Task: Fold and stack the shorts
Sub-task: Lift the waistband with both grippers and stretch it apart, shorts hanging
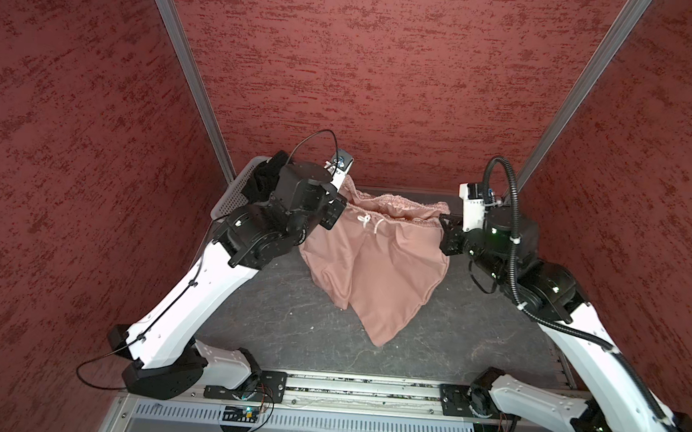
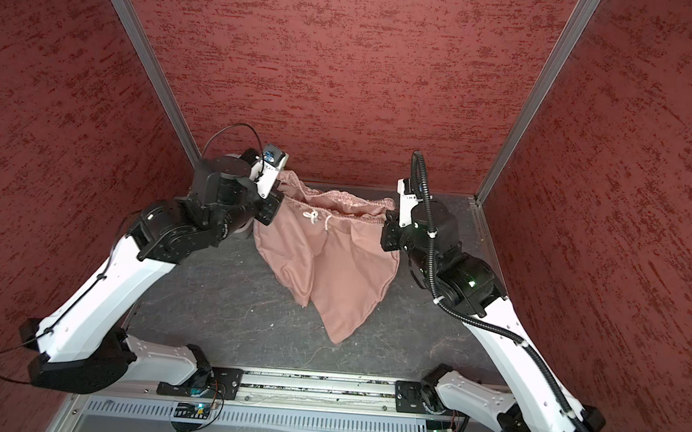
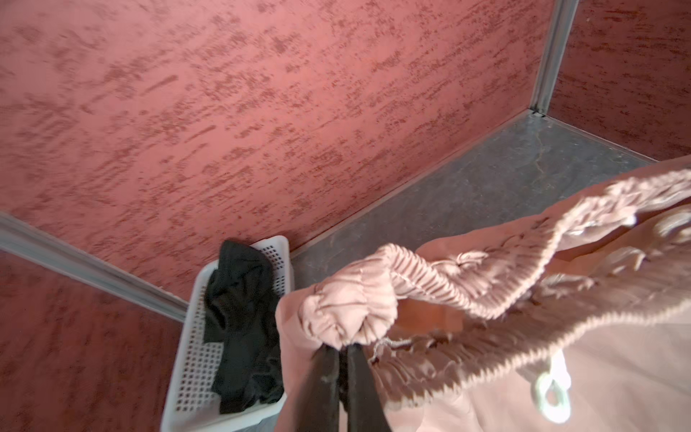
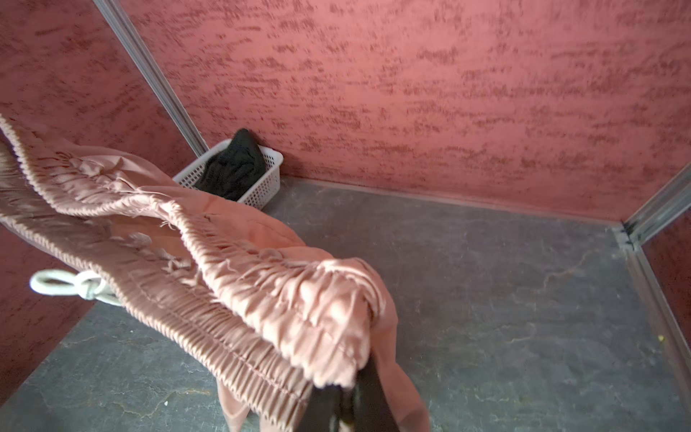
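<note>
White basket (image 4: pixel 263 189) in far-left corner, apparently touching wall (image 4: pixel 411 93); grey tabletop (image 4: pixel 486 299)

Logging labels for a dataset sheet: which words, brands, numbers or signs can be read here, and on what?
No text reads clearly.
left arm's white camera mount: small dark print, too blurred to read.
right arm's white camera mount: small dark print, too small to read.
pink shorts, black shorts, basket: no print visible.

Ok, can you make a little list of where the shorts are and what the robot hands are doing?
Pink shorts: held up by the waistband, legs hanging toward the table
Left gripper: shut on one waistband end
Right gripper: shut on the other end
Drawstring: white, tied, dangling at the front
Black shorts: crumpled in the white basket, far left corner
Folded yet: no
</note>
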You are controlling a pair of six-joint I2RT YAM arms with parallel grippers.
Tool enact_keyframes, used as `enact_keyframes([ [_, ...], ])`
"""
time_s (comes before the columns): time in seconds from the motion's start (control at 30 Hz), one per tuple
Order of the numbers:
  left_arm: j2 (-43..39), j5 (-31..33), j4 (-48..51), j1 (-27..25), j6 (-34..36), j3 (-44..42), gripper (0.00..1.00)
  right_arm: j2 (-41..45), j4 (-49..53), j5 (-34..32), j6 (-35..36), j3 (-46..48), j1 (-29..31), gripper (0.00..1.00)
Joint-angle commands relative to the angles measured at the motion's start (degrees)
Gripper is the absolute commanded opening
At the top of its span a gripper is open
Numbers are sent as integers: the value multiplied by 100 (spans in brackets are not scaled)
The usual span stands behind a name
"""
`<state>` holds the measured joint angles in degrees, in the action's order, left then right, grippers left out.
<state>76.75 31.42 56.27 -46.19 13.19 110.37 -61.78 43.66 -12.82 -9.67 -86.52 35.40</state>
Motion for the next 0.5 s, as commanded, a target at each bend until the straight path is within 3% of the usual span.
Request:
enact_keyframes([
  [0.0,-158,1486,1050,-432,59,971,0,162,787,-10,497,-793,-37,0],
  [0.13,133,2702,1630,-1409,215,2133,0,245,1188,96,570,-1529,-33,0],
  [0.23,392,3868,1197,-2054,1139,2405,0,222,1457,242,625,-2036,-33,0],
  [0.33,308,4526,-441,-2468,2541,1958,0,64,1817,313,656,-2565,-33,0],
  [0.47,-495,4810,-4231,-2592,4725,40,0,-157,2224,298,601,-2847,-33,0],
])
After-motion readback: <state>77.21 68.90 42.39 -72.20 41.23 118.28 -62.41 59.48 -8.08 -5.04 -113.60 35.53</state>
